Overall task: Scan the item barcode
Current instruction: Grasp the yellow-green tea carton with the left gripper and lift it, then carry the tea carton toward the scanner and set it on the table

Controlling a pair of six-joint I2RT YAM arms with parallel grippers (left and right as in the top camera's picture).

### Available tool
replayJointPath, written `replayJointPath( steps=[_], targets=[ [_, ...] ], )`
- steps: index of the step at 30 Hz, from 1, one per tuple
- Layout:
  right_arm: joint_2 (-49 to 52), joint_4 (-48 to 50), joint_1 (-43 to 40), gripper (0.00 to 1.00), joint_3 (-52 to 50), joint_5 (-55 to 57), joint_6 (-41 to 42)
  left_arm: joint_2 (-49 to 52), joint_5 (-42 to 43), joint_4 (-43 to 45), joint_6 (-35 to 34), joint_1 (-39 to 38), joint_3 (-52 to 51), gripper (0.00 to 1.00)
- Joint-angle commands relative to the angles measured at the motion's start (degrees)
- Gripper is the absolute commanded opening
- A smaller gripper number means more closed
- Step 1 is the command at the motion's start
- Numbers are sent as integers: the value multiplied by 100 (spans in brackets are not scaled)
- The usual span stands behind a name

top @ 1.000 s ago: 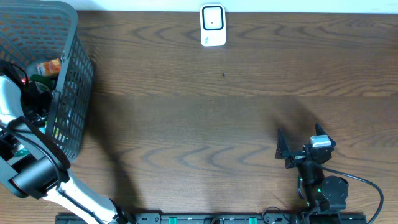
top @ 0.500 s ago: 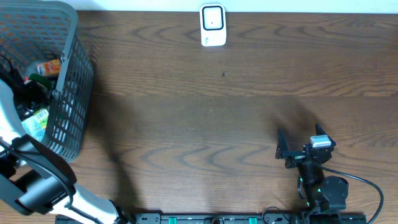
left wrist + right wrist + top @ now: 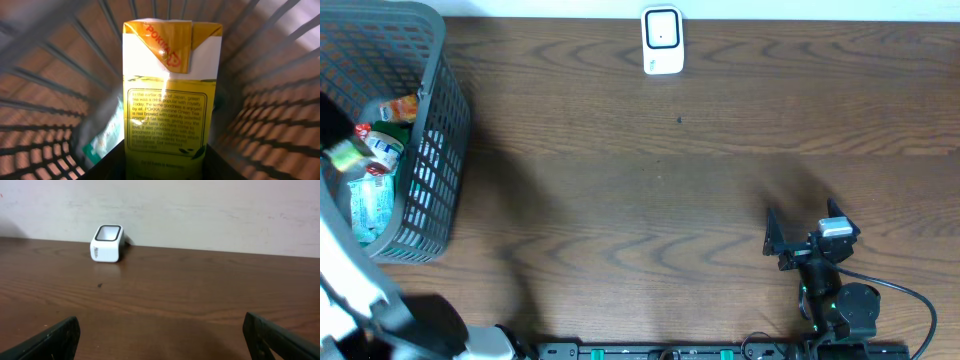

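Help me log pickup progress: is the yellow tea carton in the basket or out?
Out: left wrist view shows the carton held up above the basket.

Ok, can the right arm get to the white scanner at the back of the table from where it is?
Probably yes: only bare table lies between the open right end effector and the scanner, with nothing in the way, though it sits far off.
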Motion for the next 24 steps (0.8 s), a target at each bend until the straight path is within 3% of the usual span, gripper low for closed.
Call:
replayJointPath(
  steps=[1,6,10,17,24],
  targets=[
    [-31,-20,90,99,-4,-9,96,-715,-24,221,-341,37,284,40],
    [-31,-20,90,99,-4,-9,96,-1622,210,726,-713,-262,284,39],
    [-31,-20,90,99,-4,-9,96,-2050,214,774,-925,-1001,284,39],
    [-31,-22,90,99,-4,-9,96,-1971,227,225,-1093,-3060,282,39],
    [-31,-20,90,99,-4,-9,96,-951,164,17,-1574,-5215,282,39]
  ],
)
